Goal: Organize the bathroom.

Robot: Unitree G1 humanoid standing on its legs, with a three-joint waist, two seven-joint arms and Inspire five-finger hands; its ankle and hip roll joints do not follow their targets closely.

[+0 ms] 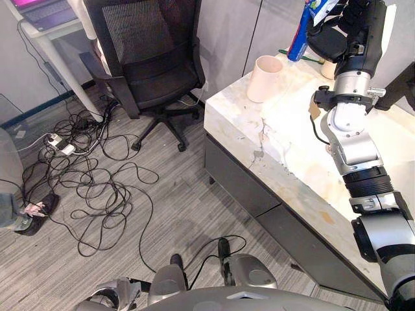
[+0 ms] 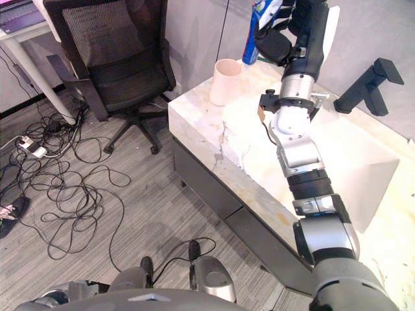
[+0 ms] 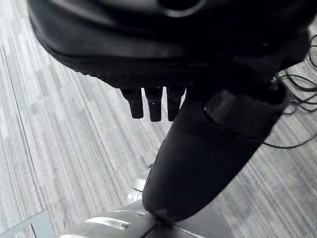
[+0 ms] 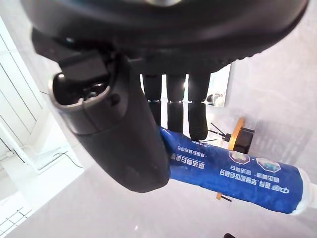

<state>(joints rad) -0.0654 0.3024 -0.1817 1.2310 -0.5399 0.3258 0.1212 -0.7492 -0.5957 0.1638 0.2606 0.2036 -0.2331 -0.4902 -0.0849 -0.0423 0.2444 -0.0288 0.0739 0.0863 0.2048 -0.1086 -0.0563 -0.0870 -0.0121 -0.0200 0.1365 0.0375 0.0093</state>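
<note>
My right hand [image 4: 148, 144] grips the blue plastic toothpaste tube [image 4: 233, 178] beside the pale cylindrical cup [image 1: 264, 78]; left hand [image 3: 153, 101] fingers straight, holding nothing.

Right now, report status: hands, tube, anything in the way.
Right hand shut on blue tube, raised above counter. Left hand low over floor, holding nothing. Pale cup stands left of tube.

You could see white characters printed along the blue toothpaste tube [image 4: 233, 171], though none of it was readable.
</note>
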